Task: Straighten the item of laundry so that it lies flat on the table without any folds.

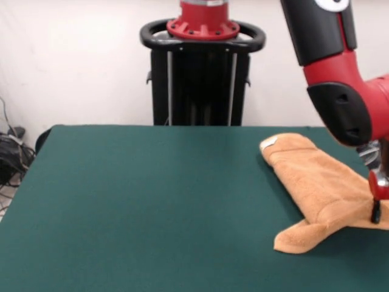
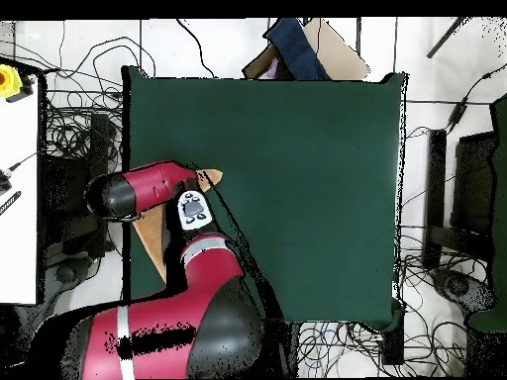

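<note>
The light orange-tan towel (image 1: 316,182) lies folded into a long strip at the right side of the dark green table (image 1: 152,201), with a flap turned out at its near end and a small white tag (image 1: 268,143) at its far end. My gripper (image 1: 375,210) comes down at the picture's right edge onto the towel's near right part; how it stands does not show. In the overhead view the red arm (image 2: 188,213) covers most of the towel (image 2: 149,237), and only its edge and one corner show on the table (image 2: 297,178).
The black pedestal (image 1: 202,67) stands behind the table's far edge. Cables (image 1: 12,152) lie off the table's left side. In the overhead view a white surface (image 2: 20,198) is at the left and a blue and brown object (image 2: 297,49) beyond the top edge.
</note>
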`<state>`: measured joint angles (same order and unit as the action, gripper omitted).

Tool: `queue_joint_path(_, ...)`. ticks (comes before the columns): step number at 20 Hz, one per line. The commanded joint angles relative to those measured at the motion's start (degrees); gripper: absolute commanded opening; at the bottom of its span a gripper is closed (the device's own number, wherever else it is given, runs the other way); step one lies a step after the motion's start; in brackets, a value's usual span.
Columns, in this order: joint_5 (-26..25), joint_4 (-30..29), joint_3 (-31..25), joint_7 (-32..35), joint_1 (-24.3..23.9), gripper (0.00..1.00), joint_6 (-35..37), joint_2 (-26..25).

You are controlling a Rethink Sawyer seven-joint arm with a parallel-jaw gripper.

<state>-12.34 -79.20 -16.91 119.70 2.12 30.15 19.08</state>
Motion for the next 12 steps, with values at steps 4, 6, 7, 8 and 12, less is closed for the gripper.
queue_joint_path(4,2.39,-3.32,-1.94,-0.85,-6.62,1.00,10.85,6.09)
queue_joint_path(6,1.27,-3.10,-1.31,-0.88,-6.77,1.00,10.47,5.92)
queue_joint_path(7,0.54,-2.52,-0.91,-0.96,-6.77,1.00,10.17,5.19)
queue_joint_path(8,-0.18,-2.16,-0.50,-1.04,-6.77,1.00,10.03,4.71)
queue_joint_path(12,-1.65,-1.99,0.94,-0.76,-6.89,1.00,10.86,4.74)
